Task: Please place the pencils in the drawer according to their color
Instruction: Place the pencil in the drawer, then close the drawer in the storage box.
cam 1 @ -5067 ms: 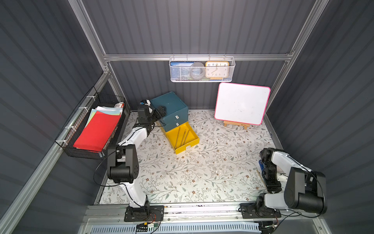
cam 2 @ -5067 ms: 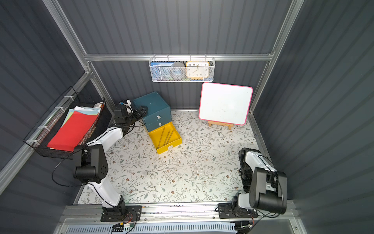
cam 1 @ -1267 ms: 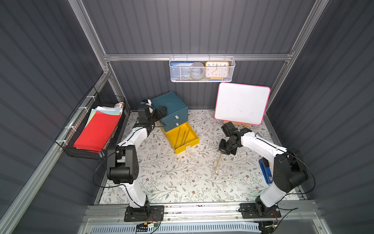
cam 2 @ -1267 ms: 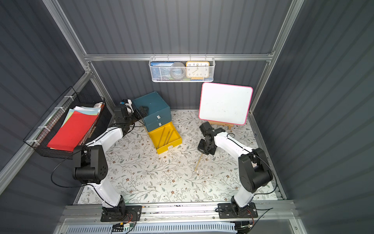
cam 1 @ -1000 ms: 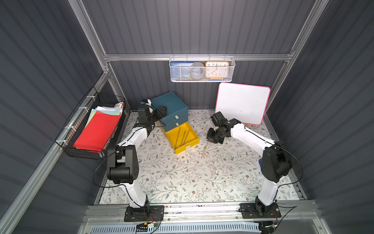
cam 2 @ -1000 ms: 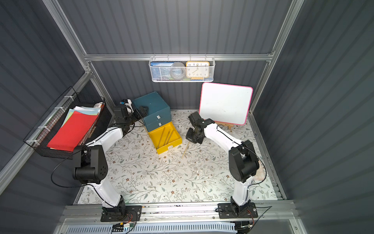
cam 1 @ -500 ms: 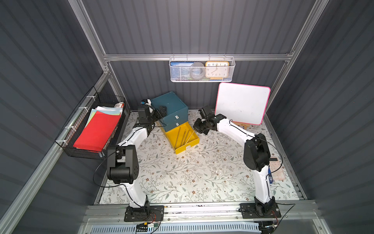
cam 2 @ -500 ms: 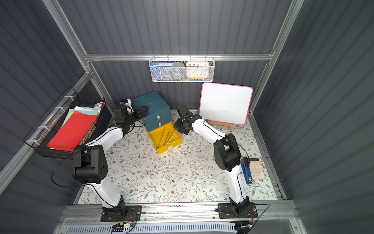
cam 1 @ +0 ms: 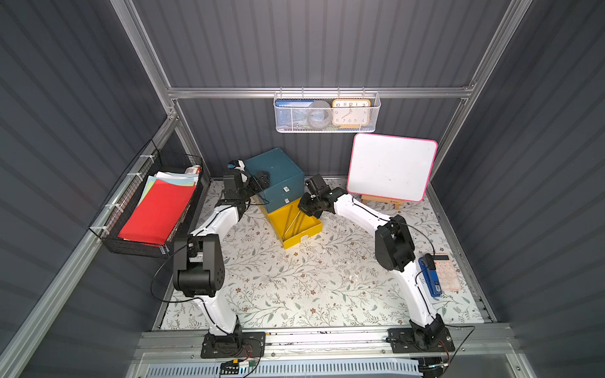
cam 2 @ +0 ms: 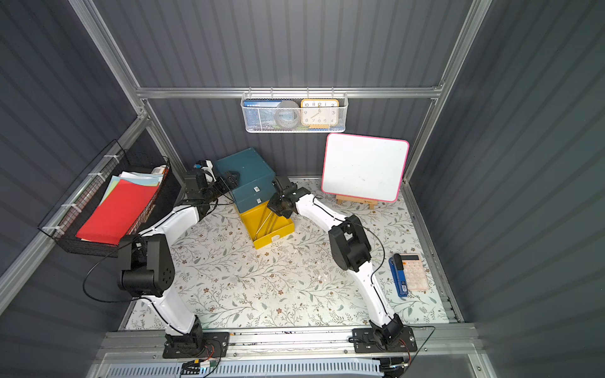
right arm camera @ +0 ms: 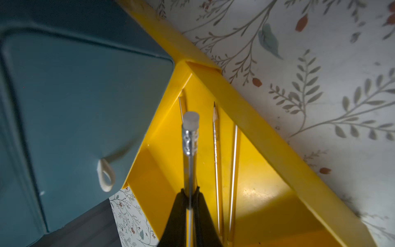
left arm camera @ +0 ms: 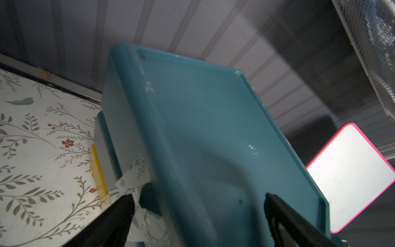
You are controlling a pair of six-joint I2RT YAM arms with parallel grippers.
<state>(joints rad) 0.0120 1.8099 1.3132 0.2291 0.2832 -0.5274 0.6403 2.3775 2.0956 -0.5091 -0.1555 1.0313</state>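
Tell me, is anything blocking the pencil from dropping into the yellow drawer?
Nothing visible does. The right pincer holds the pencil just above the open yellow drawer, and the other pencils lie flat on its floor.

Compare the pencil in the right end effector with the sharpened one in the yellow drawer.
Held pencil: clamped in the right end effector, above the yellow drawer; lying pencil rests on its floor. Held one points eraser-first toward the cabinet, lying one tip-first. Both run roughly parallel.
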